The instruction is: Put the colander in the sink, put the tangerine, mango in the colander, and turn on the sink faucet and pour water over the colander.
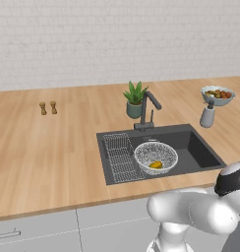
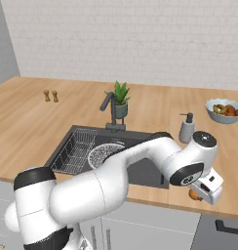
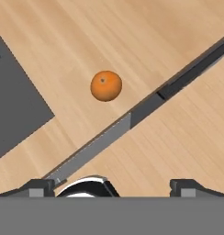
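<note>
The silvery wire-mesh colander sits in the dark grey sink, with the yellow mango lying inside it. The tall dark sink faucet stands behind the basin, and no water is visible. A small round tangerine rests on the wooden counter to the right of the sink, near the front edge. My gripper hovers above it, open and empty, its fingertips wide apart. In the right base view the hand partly covers the tangerine, and my arm hides part of the colander.
A flat wire rack lies in the basin's left half. A potted plant stands behind the faucet. A soap bottle and a fruit bowl are at the right, two small shakers at the far left.
</note>
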Robot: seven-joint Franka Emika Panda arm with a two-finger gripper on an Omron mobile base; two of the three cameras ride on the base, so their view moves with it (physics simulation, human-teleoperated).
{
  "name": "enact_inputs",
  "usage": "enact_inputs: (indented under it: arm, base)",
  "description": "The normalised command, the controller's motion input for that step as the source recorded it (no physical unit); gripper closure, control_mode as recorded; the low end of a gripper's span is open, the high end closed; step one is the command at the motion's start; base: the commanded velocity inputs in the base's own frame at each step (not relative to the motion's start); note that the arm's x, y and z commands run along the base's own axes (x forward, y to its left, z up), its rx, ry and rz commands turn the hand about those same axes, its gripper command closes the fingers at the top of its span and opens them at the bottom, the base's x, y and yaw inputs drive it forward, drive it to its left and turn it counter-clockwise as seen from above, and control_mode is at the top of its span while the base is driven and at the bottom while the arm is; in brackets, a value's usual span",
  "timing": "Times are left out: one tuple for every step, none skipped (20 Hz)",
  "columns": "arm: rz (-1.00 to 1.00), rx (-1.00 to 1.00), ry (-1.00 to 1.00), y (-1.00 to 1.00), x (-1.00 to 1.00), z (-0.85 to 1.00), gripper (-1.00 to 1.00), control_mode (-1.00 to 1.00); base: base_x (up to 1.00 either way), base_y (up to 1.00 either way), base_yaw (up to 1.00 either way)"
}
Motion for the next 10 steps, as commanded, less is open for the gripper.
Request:
enact_inputs:
  arm:
    - [0.00,0.00,0.00,0.00,0.15,-0.53,-1.00,-1.00]
    - [0.00,0.00,0.00,0.00,0.19,-0.51,-1.00,-1.00]
    - [0.00,0.00,-0.01,0.00,0.19,-0.47,-1.00,-1.00]
    - [0.00,0.00,-0.03,0.00,0.19,-0.42,-1.00,-1.00]
    - [0.00,0.00,-0.03,0.00,0.23,-0.39,-1.00,-1.00]
    - [0.00,0.00,0.00,0.00,0.27,-0.34,-1.00,-1.00]
    - [0.00,0.00,0.00,0.00,0.27,-0.34,-1.00,-1.00]
    - [0.00,0.00,0.00,0.00,0.32,-0.34,-1.00,-1.00]
    - [0.00,0.00,0.00,0.00,0.33,-0.33,-1.00,-1.00]
    - [0.00,0.00,0.00,0.00,0.34,-0.32,-1.00,-1.00]
  base:
    - [0.00,0.00,0.00]
    - [0.00,0.00,0.00]
    - [0.00,0.00,0.00]
    - [0.00,0.00,0.00]
    - [0.00,0.00,0.00]
    - [0.00,0.00,0.00]
    - [0.00,0.00,0.00]
    - [0.00,0.00,0.00]
    - [0.00,0.00,0.00]
    - [0.00,0.00,0.00]
